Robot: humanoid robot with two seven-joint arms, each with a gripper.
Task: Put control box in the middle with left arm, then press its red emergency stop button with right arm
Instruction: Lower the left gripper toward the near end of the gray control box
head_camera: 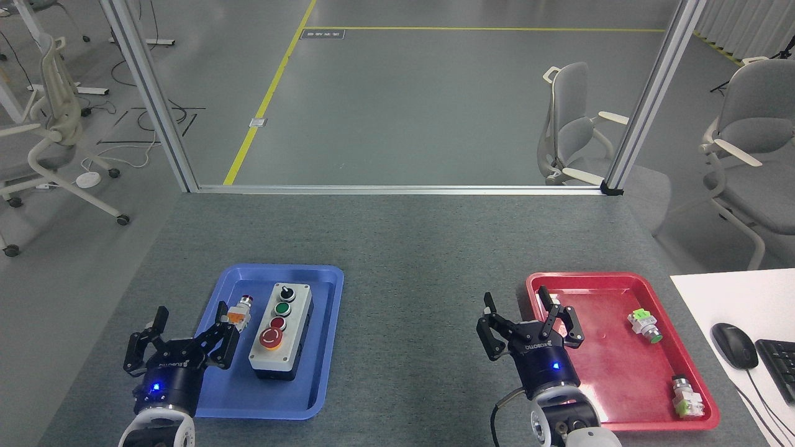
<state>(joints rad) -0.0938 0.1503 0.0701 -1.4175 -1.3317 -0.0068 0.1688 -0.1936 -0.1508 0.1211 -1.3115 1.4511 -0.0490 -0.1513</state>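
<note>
Control box (281, 331), the oblong one with a light grey face on a black base, sits inside the blue plastic tray (217, 397) on the left half of the table (410, 248), so nothing's been moved yet.

Starting at the jaws: the left gripper (191, 329) is spread wide open and holding nothing, parked over the tray's left edge. The box lies just to its right and a touch further away, with a small loose orange-and-white push-button part (239, 312) sitting between them, right by the gripper's right finger. That's the bit I'd watch on the reach-in. The box's long axis runs roughly away from the robot, leaning slightly to the right at the far end, so the left arm looks like it'd grab across the short sides. Left arm is clearly the nearer one.

The right gripper (531, 316) is open too, empty, hanging over the left rim of the red plastic tray (621, 372), well apart from the box.

On the box face, far to near: black knob, green button, small dark red button, then the red emergency stop button (271, 337) with its yellow collar, at the end closest to the robot. The bare grey felt in the middle (413, 335) is free.
</note>
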